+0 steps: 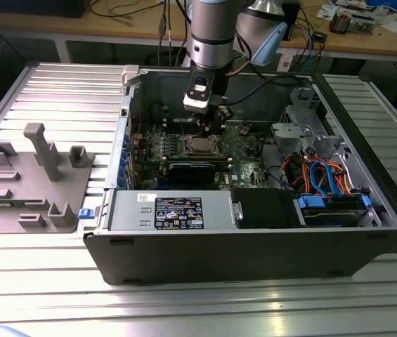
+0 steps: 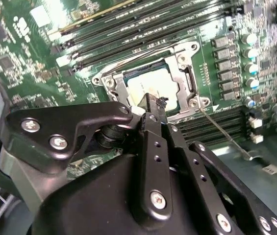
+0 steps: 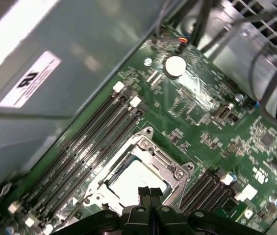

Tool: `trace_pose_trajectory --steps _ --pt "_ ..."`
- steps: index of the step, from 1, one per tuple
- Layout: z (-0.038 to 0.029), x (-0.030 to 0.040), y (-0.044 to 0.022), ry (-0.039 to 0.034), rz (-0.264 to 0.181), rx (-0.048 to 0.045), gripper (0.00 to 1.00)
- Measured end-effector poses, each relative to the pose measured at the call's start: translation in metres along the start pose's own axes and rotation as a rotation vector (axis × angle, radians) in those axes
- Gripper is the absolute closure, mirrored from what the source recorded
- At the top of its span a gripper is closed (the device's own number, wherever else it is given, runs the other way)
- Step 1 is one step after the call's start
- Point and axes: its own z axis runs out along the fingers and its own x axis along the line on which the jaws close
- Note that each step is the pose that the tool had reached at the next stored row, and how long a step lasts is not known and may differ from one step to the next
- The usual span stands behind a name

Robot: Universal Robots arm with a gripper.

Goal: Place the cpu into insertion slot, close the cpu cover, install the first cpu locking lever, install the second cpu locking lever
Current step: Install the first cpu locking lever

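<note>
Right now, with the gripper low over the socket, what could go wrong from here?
1. The gripper hangs close above the cpu, which sits framed by the cpu cover. An off-centre push down might scrape the chip or bend the frame.
2. In the second wrist view a thin locking lever juts free beside the socket. A sideways move could snag it or slip off it.

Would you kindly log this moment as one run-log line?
cpu: in insertion slot | cpu cover: down | gripper: above cover, jaws shut
</note>
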Motion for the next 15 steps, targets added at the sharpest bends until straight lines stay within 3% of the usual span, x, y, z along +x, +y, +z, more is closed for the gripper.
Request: trace_pose_trajectory --steps 5,8,15 --pt "0.0000 0.0000 0.0000 -0.0009 -0.114 -0.0052 0.89" --pt "0.0000 0.0000 0.0000 -0.0016 -0.212 -0.0096 0.89" --pt "0.0001 0.0000 0.0000 -0.0026 -0.352 -0.0160 0.89"
